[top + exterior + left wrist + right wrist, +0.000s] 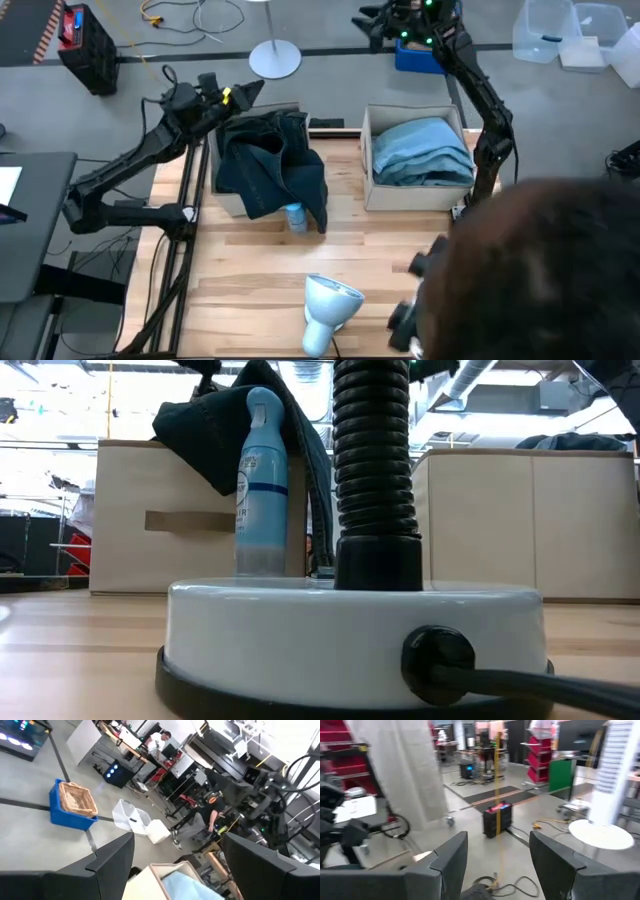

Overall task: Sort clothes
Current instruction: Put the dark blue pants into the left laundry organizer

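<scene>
Dark teal-black clothes (272, 165) fill the left beige box (228, 200) and hang over its near wall; in the low view they (200, 430) droop behind the bottle. Light grey-blue clothes (422, 150) lie heaped in the right beige box (400, 195), whose corner and blue cloth (185, 887) show in the left wrist view. My left gripper (250, 92) (177, 837) is open in the air above the left box's far left corner, holding nothing. My right gripper (368, 22) (497, 835) is open, high beyond the table's far edge, with only floor between its fingers.
A small blue bottle (295, 216) (262, 480) stands just in front of the left box. A white appliance (328, 305) with a black ribbed hose (375, 460) sits at the near edge. A person's head (545, 275) covers the near right corner. Bare wood lies between.
</scene>
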{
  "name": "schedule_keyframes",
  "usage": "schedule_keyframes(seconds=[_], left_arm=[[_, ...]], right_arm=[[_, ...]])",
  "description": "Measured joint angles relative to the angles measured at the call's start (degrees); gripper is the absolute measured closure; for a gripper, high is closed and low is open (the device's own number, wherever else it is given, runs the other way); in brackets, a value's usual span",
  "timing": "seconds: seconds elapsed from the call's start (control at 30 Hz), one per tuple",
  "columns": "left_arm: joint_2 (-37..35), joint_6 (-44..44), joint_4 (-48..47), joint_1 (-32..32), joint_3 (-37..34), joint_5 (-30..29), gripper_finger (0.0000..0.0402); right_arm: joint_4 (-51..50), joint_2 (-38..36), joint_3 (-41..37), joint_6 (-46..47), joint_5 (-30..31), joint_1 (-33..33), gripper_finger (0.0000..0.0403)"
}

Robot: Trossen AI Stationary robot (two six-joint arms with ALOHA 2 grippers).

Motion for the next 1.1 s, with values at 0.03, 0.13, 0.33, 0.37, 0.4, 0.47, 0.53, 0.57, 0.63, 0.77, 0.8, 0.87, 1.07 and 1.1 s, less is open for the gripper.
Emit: schedule_keyframes(seconds=[0.03,0.13,0.33,0.37,0.4,0.47,0.53,0.57,0.63,0.77,0.8,0.87,1.07,1.1], left_arm=[[0.56,-0.38,0.88,1.01,0.01,1.30,0.0109],[1.97,-1.69,2.39,3.73,0.02,4.82,0.0109],[3.25,-2.18,4.70,6.70,0.07,8.22,0.0109],[3.30,-2.19,4.68,7.17,0.07,8.24,0.0109],[3.35,-2.26,4.67,7.63,0.07,8.28,0.0109],[3.32,-2.30,4.77,8.39,0.07,8.50,0.0109],[3.28,-2.31,4.84,9.19,0.07,8.98,0.0109],[3.28,-2.31,4.81,9.55,0.07,9.36,0.0109],[3.28,-2.49,4.70,10.20,0.07,9.65,0.0109],[3.28,-3.30,4.74,11.42,0.07,10.80,0.0109],[3.28,-3.54,4.72,11.55,0.07,10.95,0.0109],[3.28,-3.82,4.85,11.89,0.07,11.01,0.0109],[3.28,-3.84,4.78,12.06,0.07,11.06,0.0109],[3.28,-3.84,4.77,12.06,0.07,11.03,0.0109]], right_arm=[[0.09,0.04,0.00,-0.22,0.02,-1.16,0.0176],[-0.14,0.04,0.00,-2.72,0.09,-4.57,0.0176],[0.01,0.18,0.00,-7.72,0.12,-9.56,0.0176],[0.05,0.22,0.00,-8.36,0.13,-10.26,0.0176],[0.23,0.26,0.00,-8.94,0.15,-11.05,0.0176],[1.11,0.30,0.00,-9.73,0.74,-12.23,0.0176],[3.29,0.47,0.00,-9.37,1.58,-13.33,0.0176],[4.79,0.62,0.02,-8.31,1.63,-13.81,0.0176],[7.20,1.14,0.04,-4.98,1.61,-14.72,0.0176],[9.33,2.86,0.04,-0.91,0.38,-15.15,0.0176],[9.43,3.17,0.04,-0.45,0.15,-14.99,0.0176],[9.47,3.90,0.02,-0.33,-1.07,-14.49,0.0176],[9.69,5.06,-0.02,1.69,-10.56,-11.42,0.0176],[9.84,5.06,-0.02,1.75,-12.91,-10.62,0.0176]])
